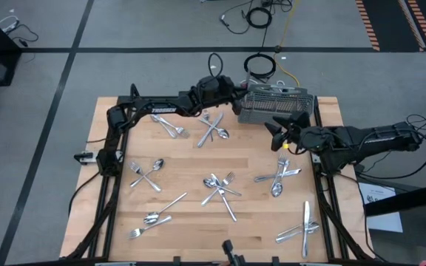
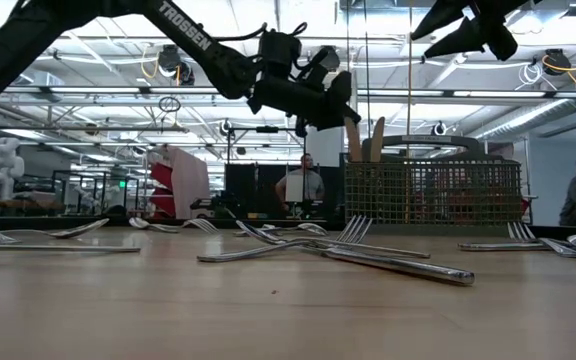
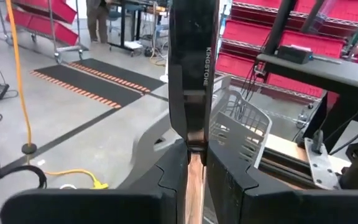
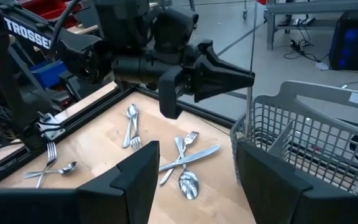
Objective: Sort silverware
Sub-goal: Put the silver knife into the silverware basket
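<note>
Shiny silverware lies in crossed clusters on the wooden table [image 1: 124, 222]: forks and spoons [image 1: 213, 127], [image 1: 220, 188], [image 1: 278, 176], knives [image 1: 305, 225]. The grey mesh caddy [image 1: 279, 106] stands at the far edge. My left gripper [image 1: 235, 100] is at the caddy's left end, shut on a knife [image 3: 194, 62]. My right gripper [image 4: 194, 180] hovers open, high above the table just near of the caddy [image 4: 316, 143], and touches nothing. It faces the left gripper [image 4: 185, 62]. My left gripper pinches the knife between its two fingers [image 3: 229, 180], on the flat stamped stretch [image 3: 194, 124]. The fingers come about level from the table's left and lie across the knife. The knife stands upright, lifted clear of the table; it shows edge-on as a thin line [image 4: 251, 93] beside the caddy's left end.
The caddy [image 2: 433, 192] holds two tan-looking handles [image 2: 353, 140]. Silverware [image 2: 318, 248] lies across most of the table. Both arm bases and dark frame rails flank the table's sides. People stand in the room beyond the far edge [image 2: 306, 185].
</note>
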Action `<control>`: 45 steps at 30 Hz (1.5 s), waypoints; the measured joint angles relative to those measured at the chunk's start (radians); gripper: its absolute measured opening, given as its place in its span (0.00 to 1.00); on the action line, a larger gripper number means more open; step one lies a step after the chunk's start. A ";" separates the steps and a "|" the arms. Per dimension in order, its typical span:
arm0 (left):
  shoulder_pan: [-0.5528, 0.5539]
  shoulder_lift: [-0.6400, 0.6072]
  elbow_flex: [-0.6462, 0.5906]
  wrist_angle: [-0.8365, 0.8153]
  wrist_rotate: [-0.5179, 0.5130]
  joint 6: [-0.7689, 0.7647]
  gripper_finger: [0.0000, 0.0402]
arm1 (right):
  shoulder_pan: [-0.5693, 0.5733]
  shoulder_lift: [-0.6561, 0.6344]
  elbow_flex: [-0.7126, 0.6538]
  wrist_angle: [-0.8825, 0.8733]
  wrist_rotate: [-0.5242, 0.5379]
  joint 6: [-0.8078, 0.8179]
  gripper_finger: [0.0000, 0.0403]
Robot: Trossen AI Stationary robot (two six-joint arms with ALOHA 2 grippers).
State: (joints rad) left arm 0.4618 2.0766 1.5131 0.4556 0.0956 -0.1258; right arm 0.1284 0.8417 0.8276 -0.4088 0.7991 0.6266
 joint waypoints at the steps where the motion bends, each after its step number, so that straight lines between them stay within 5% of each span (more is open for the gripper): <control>1: -0.001 0.000 0.000 -0.001 -0.002 0.000 0.15 | 0.000 0.000 0.000 0.000 -0.014 -0.001 0.50; 8: -0.006 0.000 0.000 -0.027 -0.008 0.010 0.18 | 0.000 0.000 0.000 -0.001 -0.049 -0.005 0.50; 21: -0.006 -0.005 0.000 -0.044 -0.002 0.006 0.49 | 0.001 0.000 0.000 -0.001 -0.125 -0.010 0.50; 37: -0.004 -0.153 0.000 -0.042 -0.014 0.034 0.50 | 0.032 0.000 0.000 -0.002 -0.171 -0.010 0.50; 45: -0.060 -0.204 0.001 -0.171 0.134 0.071 0.50 | 0.032 0.000 0.000 -0.003 -0.173 -0.033 0.50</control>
State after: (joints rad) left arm 0.4017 1.8729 1.5142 0.2844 0.2296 -0.0543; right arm 0.1600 0.8417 0.8272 -0.4122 0.6266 0.5934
